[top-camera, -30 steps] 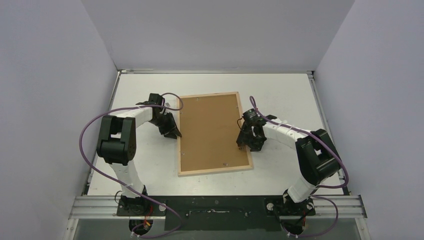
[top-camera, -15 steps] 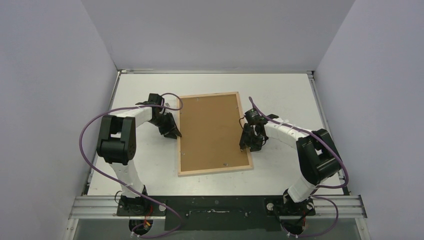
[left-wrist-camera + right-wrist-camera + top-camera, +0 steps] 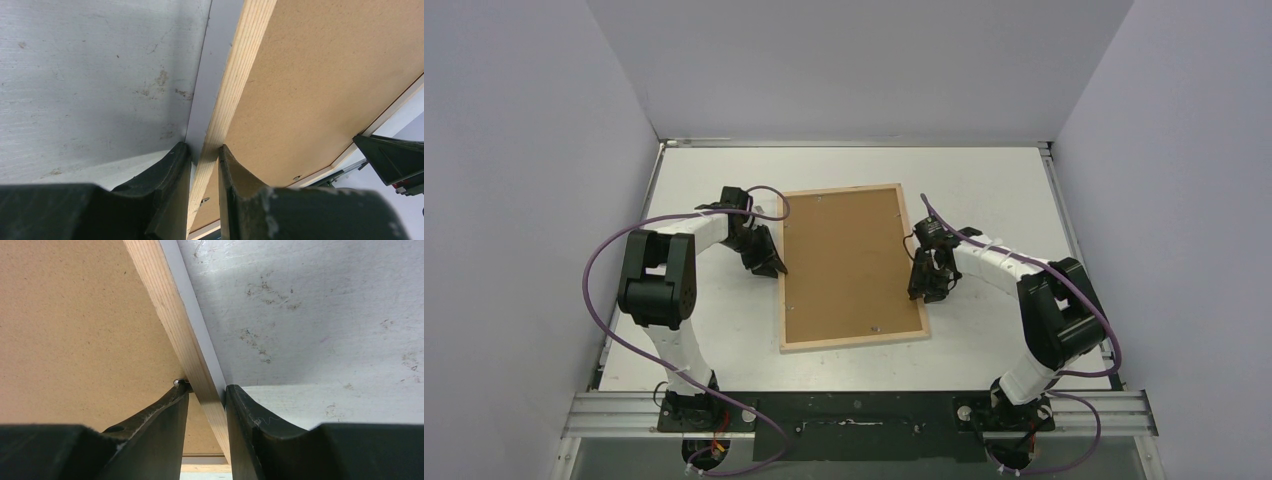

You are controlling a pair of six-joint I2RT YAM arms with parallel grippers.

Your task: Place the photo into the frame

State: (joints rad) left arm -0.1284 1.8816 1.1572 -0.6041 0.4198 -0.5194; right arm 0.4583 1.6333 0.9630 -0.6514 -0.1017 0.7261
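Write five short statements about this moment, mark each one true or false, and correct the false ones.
1. The frame lies flat on the table with its brown hardboard back facing up. True.
2. The photo lies on the table beside the frame. False: no photo shows in any view.
3. The left gripper has one finger on each side of the frame's left rim. True.
4. The right gripper hovers over the middle of the hardboard back. False: it is at the frame's right rim, closed around it.
5. A small metal clip sits by the right gripper's inner finger. True.
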